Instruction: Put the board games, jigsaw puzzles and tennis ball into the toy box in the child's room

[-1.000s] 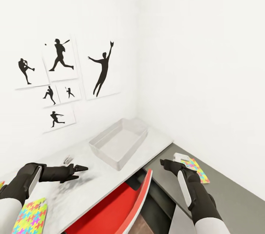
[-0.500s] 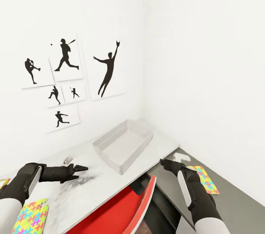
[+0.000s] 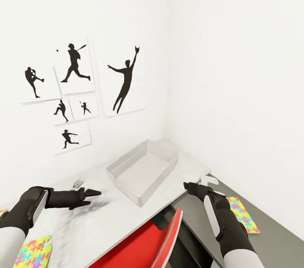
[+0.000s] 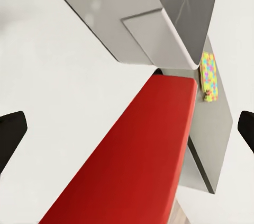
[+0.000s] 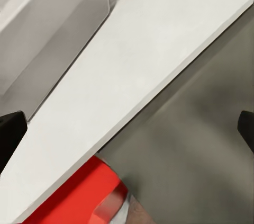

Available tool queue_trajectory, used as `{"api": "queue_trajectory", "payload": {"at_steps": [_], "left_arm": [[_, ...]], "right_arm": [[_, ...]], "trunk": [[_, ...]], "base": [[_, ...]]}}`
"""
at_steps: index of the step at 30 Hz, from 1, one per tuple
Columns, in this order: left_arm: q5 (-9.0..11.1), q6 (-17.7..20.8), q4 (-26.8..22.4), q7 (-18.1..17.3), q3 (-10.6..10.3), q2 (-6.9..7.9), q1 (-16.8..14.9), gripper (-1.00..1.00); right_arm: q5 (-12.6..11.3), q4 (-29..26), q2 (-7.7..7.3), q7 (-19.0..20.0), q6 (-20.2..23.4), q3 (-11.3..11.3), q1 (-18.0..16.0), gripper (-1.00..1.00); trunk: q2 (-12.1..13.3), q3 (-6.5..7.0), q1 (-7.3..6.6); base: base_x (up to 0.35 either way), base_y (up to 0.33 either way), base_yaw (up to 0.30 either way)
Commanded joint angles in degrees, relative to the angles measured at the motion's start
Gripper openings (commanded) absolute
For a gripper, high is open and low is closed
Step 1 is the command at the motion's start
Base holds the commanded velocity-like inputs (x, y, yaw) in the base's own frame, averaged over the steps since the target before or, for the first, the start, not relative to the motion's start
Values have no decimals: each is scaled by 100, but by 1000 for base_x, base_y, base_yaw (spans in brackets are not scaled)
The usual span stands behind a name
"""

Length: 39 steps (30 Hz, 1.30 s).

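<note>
So far, the toy box (image 3: 141, 171) stood empty on the table (image 3: 105, 217), far side near the corner. One jigsaw puzzle (image 3: 31, 252) lay near left, another (image 3: 242, 214) right. The left gripper (image 3: 93, 193) and right gripper (image 3: 189, 185) were spread apart, carrying nothing; every visible toy remained unloaded.

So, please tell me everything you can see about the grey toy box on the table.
The shallow light-grey rectangular toy box looks like matte plastic, with flared sides and a thick rim. It stands upright and open, and nothing can be seen inside it. It rests on the pale grey table top, turned at an angle to the table's edge, near the room's white corner and below the black silhouette pictures. Neither arm touches it. One rounded corner appears close up in the left wrist view.
</note>
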Motion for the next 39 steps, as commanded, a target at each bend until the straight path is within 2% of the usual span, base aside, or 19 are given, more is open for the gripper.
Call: {"api": "queue_trajectory", "payload": {"at_steps": [1,6,7,12,31,39], "left_arm": [[-1,45,1,-15,8,-2,-2,100],[-1,-3,1,-15,13,0,-2,100],[-1,-171,1,-36,14,-1,-2,100],[-1,-285,1,-49,13,-2,-2,100],[-17,-316,1,-6,1,-11,-2,100],[-33,-316,1,6,-5,-52,-2,100]], "right_arm": [[-35,-6,5,0,17,-14,-2,100],[-39,-6,4,14,-16,-16,-2,100],[-39,-6,1,21,-19,-12,-2,100],[-38,-6,-1,22,-24,-10,-2,100],[-22,-2,31,-25,-19,8,-2,100],[-60,-10,42,-31,-27,211,-2,100]], "trunk": [[-4,-3,3],[-4,-3,3],[-4,-3,3],[-4,-3,3],[-4,-3,3],[-4,-3,3]], "base": [[92,0,1],[160,-13,0],[92,-6,0],[41,-3,0],[2,0,0],[0,0,0]]}}
